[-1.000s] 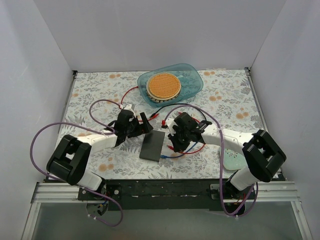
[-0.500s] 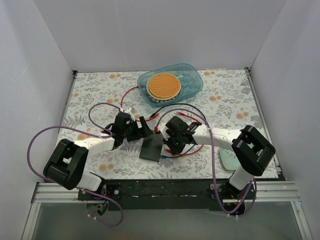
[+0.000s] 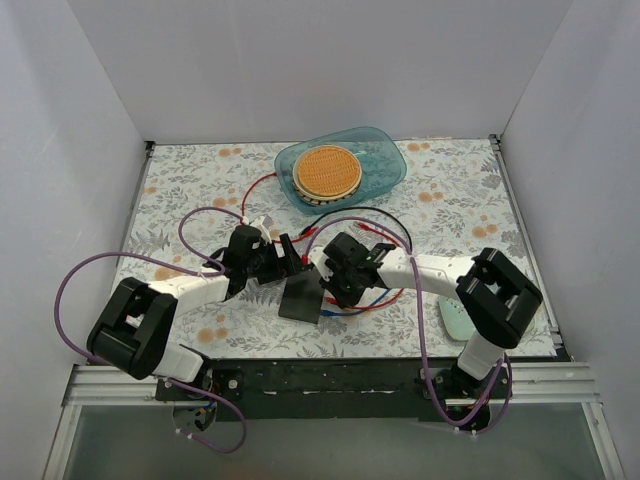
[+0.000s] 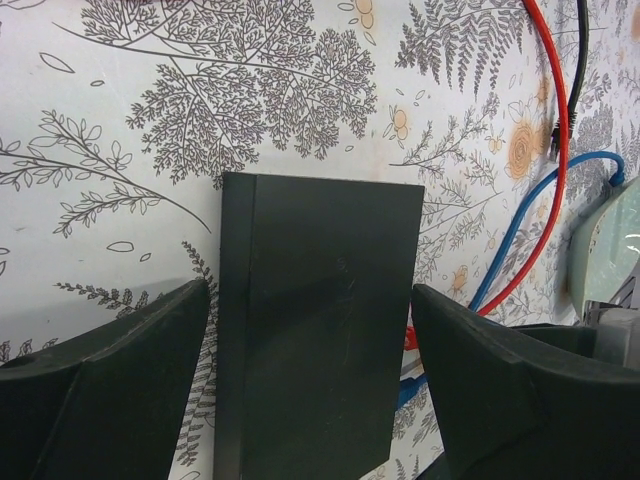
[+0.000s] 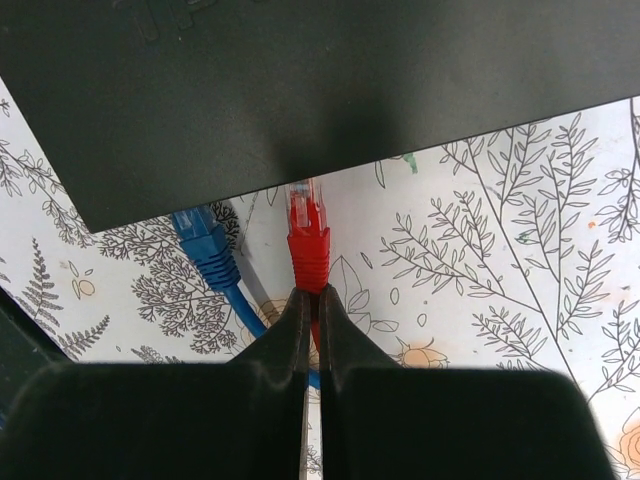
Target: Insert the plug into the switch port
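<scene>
The flat black switch (image 3: 302,296) lies on the floral mat; it also shows in the left wrist view (image 4: 320,330). My left gripper (image 3: 283,262) is open, and its fingers (image 4: 120,390) straddle the switch's two long sides with small gaps. My right gripper (image 3: 330,283) is shut on the red cable just behind the red plug (image 5: 307,235). In the right wrist view (image 5: 310,300) the plug's clear tip points at the switch's narrow edge (image 5: 300,90) and reaches its shadowed underside. The ports themselves are hidden. A blue plug (image 5: 205,245) lies beside it to the left.
A teal tray (image 3: 385,165) holding an orange round disc (image 3: 327,171) stands at the back. A pale green oval pad (image 3: 460,320) lies at the right front. Red, blue and black cables (image 3: 370,300) loop around the right gripper. White walls enclose the mat.
My right gripper has moved left with the red plug, up to the switch's edge. My left gripper shifted slightly toward the front, over the switch's far end.
</scene>
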Controlling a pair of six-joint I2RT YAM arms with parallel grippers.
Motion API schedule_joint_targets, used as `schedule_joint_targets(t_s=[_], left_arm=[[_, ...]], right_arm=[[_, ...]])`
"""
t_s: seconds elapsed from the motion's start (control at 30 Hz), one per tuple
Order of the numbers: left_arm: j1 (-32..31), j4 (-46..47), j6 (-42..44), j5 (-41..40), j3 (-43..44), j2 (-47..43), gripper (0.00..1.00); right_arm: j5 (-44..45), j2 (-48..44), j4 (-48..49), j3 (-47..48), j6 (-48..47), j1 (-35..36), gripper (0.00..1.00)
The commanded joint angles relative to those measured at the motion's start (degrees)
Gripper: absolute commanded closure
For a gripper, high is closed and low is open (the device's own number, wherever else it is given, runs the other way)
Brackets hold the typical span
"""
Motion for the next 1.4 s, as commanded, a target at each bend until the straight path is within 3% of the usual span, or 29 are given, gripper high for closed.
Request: schedule_joint_targets(t_s=[0.0,1.07,1.37], left_arm=[[0.1,1.3,-0.2,1.7,-0.7,-0.7,0.20],[0.1,3.7,0.1,4.6,-1.0,2.7,0.25],[0.1,5.2,-0.5,6.0,-1.3,2.9,0.25]], right_arm=[[0.6,0.8,-0.2,2.6,-0.7,0.6,0.99],[9.0,-5.0,4.1,1.6,-0.2,3.3,0.99],[5.2,-5.4,8.0,-0.4,-0.2,3.7,0.99]])
